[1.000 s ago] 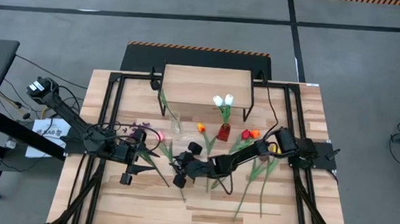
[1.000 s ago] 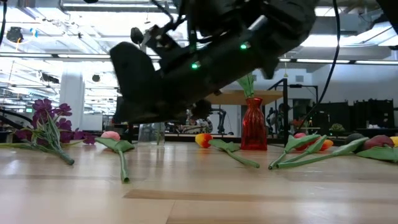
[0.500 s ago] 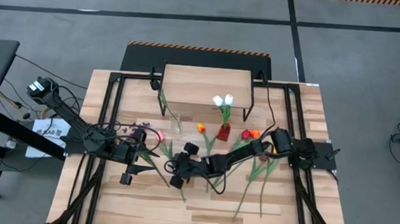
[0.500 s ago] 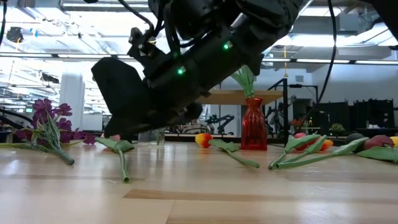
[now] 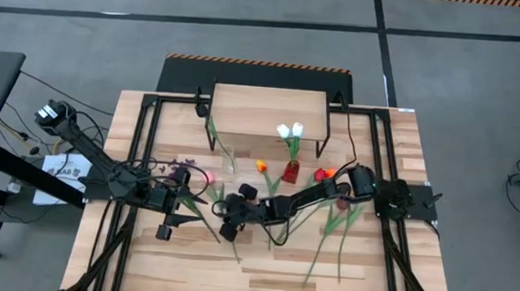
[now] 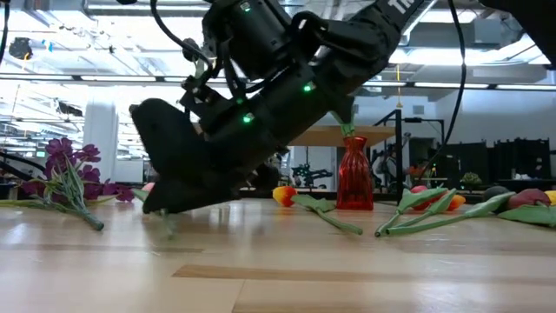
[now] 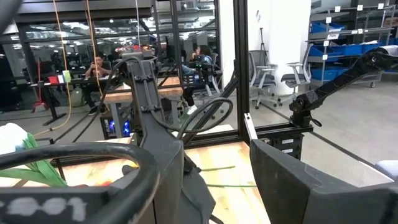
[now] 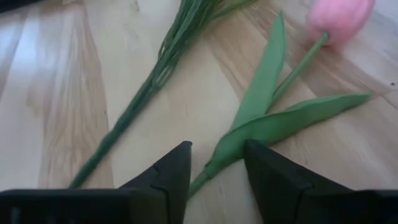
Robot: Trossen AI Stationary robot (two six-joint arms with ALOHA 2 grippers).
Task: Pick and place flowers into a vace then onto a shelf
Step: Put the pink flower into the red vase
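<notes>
On the table: unlabelled pink tulip [image 8: 339,17]

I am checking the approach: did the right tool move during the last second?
Yes. The right tool moved almost straight down over the pink tulip.

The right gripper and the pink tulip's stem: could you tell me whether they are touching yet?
Cannot tell. In the right wrist view the right gripper has its open fingers either side of the pink tulip's stem, but no contact or gap shows plainly.
</notes>
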